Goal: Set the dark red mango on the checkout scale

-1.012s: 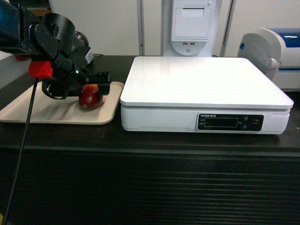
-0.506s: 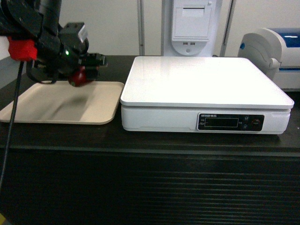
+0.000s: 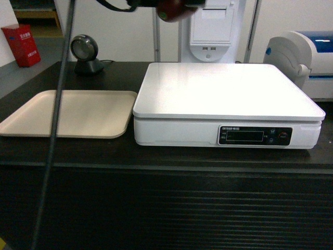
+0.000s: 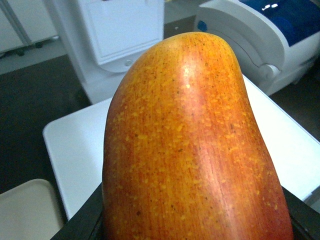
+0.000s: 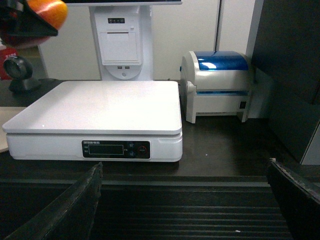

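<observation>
The dark red mango (image 4: pixel 195 145) hangs high above the back left part of the white scale (image 3: pixel 223 94) on the dark checkout counter (image 3: pixel 166 208), clamped in the left gripper (image 4: pixel 195 220). A beige tray (image 3: pixel 67 112) lies just left of the scale. The right gripper's (image 5: pixel 185 200) jaws stand wide apart, holding nothing.

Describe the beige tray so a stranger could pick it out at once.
Start at the long dark checkout counter and find the big white scale on its top. Just to the left of the scale lies the beige tray, flat, shallow and round-cornered, with nothing in it. It is the only beige thing there; behind it stands a small round black device on a stand.
</observation>
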You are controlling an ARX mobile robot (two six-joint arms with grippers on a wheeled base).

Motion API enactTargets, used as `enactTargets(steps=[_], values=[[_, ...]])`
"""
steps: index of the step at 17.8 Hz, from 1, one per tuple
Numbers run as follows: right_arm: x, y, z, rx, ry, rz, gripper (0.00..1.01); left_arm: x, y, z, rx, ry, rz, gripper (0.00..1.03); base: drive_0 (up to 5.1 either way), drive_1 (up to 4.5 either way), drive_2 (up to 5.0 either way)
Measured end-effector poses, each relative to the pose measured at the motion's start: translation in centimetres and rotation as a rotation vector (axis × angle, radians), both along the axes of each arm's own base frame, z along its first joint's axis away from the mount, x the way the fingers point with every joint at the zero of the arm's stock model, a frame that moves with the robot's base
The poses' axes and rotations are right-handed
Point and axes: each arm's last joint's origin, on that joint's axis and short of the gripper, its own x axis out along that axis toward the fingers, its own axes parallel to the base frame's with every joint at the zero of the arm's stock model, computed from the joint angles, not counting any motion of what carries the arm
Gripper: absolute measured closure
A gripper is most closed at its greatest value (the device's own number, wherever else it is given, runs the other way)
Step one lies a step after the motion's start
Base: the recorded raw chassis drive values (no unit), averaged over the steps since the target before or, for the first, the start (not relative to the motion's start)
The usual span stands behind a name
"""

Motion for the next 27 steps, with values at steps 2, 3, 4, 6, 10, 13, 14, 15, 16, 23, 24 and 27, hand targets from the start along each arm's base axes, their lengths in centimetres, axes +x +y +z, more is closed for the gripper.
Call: enactTargets(steps=[2,3,4,6,10,13,14,15,16,23,24,27], values=[[0.0,0.0,0.0,0.0,0.0,0.0,0.03,-0.4,-3.4,-1.3,0.021,0.024,-0.048,0.43,0.0,0.0,0.0],[0.0,0.0,0.0,0.0,0.0,0.0,0.03,-0.4,-4.8,-2.0,0.032,0.037,-0.067,0.43,0.0,0.0,0.0],[0.0,0.0,0.0,0.0,0.0,0.0,0.03,-0.3,-5.8,-2.6,0.04,0.047,-0.073,0.43,0.0,0.0,0.0],[0.0,0.0,0.0,0.0,0.0,0.0,0.03,0.2,-7.7,-4.1,0.05,0.068,-0.069,0.43,0.0,0.0,0.0],[0.0,0.0,0.0,0.0,0.0,0.0,0.03,2.7,-8.6,-6.5,0.043,0.166,0.029,0.43,0.0,0.0,0.0],[0.0,0.0,0.0,0.0,0.0,0.0,0.03,5.4,-9.6,-9.6,0.051,0.278,0.165,0.43,0.0,0.0,0.0],[0.0,0.0,0.0,0.0,0.0,0.0,0.03,5.6,-9.9,-9.9,0.051,0.29,0.177,0.43,0.0,0.0,0.0],[0.0,0.0,0.0,0.0,0.0,0.0,0.03,5.9,-10.0,-10.4,0.059,0.296,0.195,0.43,0.0,0.0,0.0],[0.0,0.0,0.0,0.0,0.0,0.0,0.03,6.0,-10.2,-11.0,0.069,0.306,0.197,0.43,0.0,0.0,0.0],[0.0,0.0,0.0,0.0,0.0,0.0,0.03,5.9,-10.2,-11.3,0.057,0.269,0.199,0.05,0.0,0.0,0.0],[0.0,0.0,0.0,0.0,0.0,0.0,0.03,5.7,-10.1,-11.0,0.048,0.247,0.194,0.05,0.0,0.0,0.0],[0.0,0.0,0.0,0.0,0.0,0.0,0.03,4.8,-9.7,-7.9,0.008,0.135,0.165,0.05,0.0,0.0,0.0]])
